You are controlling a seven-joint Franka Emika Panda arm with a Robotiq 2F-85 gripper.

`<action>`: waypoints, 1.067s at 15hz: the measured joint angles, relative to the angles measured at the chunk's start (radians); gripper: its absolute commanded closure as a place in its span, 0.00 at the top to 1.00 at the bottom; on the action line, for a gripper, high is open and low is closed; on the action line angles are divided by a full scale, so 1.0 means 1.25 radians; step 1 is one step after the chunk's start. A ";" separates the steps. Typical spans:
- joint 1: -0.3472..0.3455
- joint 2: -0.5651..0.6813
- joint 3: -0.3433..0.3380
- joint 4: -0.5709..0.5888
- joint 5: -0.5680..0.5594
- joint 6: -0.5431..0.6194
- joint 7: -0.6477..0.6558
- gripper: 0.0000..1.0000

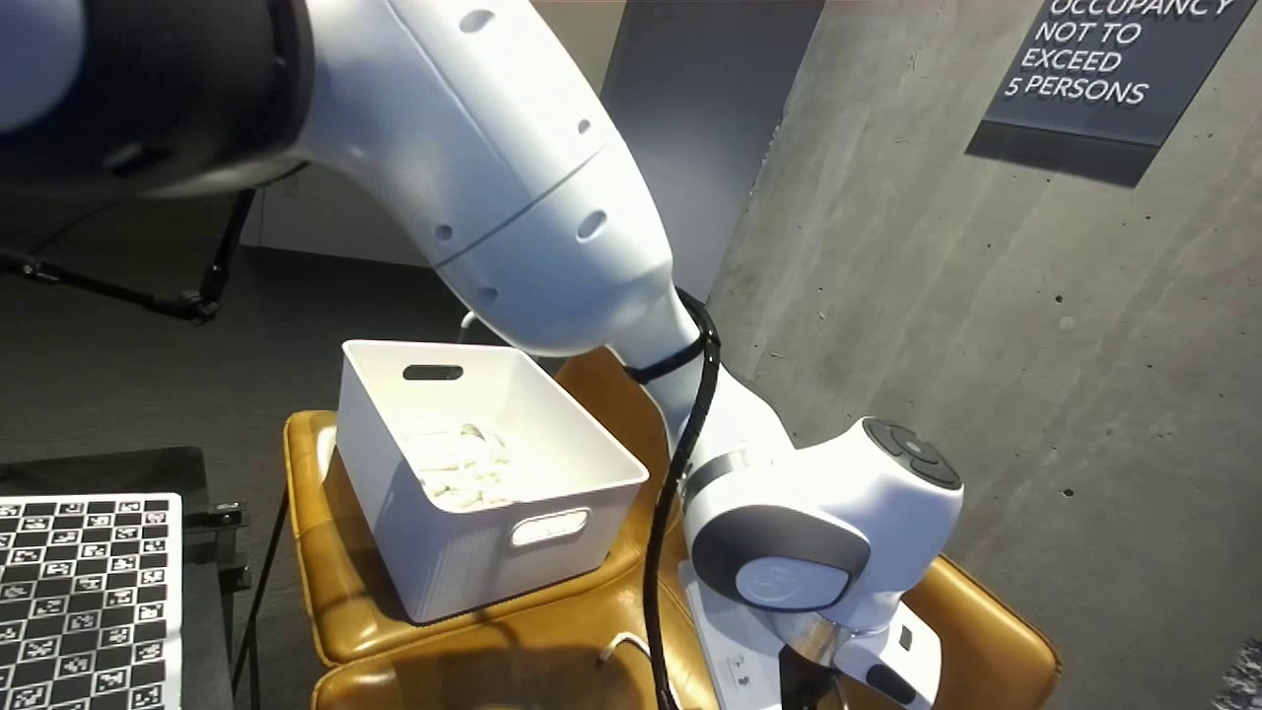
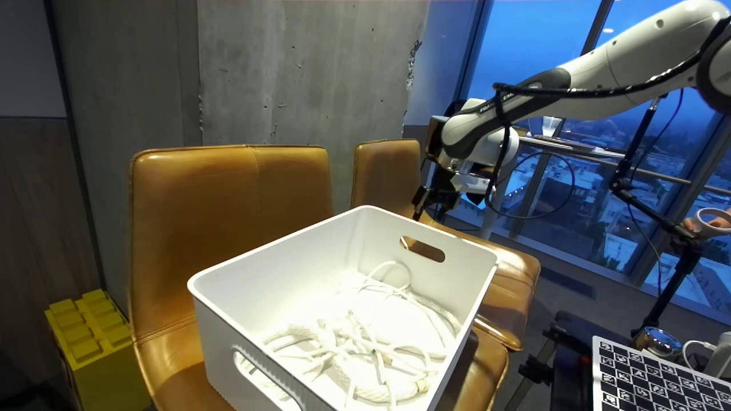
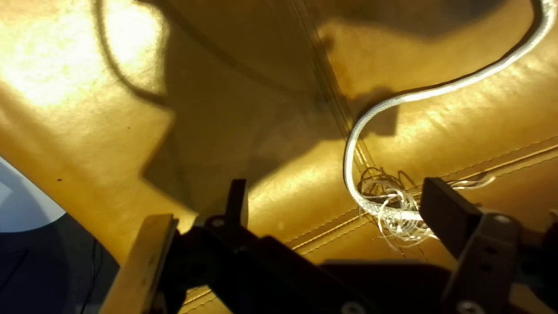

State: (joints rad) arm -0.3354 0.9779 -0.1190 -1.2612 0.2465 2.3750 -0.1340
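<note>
1. The gripper (image 3: 333,196) is held above a tan leather seat (image 3: 296,187), and its two fingers (image 3: 449,213) are set wide apart.
2. A white cord (image 3: 402,99) is laid on this seat in a curve; its frayed end (image 3: 394,218) is partly covered by one finger — whether it is touched cannot be told.
3. Close by, a white bin (image 1: 483,562) is placed on a tan chair (image 2: 228,194); in an exterior view the gripper is seen just beyond its rim (image 2: 431,233).
4. Inside the bin a tangle of pale cords (image 2: 354,342) is seen.
5. Along the arm (image 1: 552,197) a black cable (image 1: 666,503) is led — looped near the gripper.
6. The chair is backed by a concrete wall (image 1: 986,296) and flanked by a yellow block (image 2: 94,359); a patterned board (image 1: 89,611) is set farther off.
</note>
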 measured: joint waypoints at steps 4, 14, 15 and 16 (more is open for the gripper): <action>0.010 0.117 -0.002 0.150 -0.034 -0.039 0.067 1.00; 0.021 0.322 -0.012 0.439 -0.081 -0.157 0.136 0.43; 0.021 0.329 -0.012 0.452 -0.085 -0.164 0.138 0.37; 0.020 0.334 -0.012 0.463 -0.089 -0.172 0.138 0.28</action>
State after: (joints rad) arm -0.3098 1.3959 -0.1339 -0.6825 0.1359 2.1597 0.0391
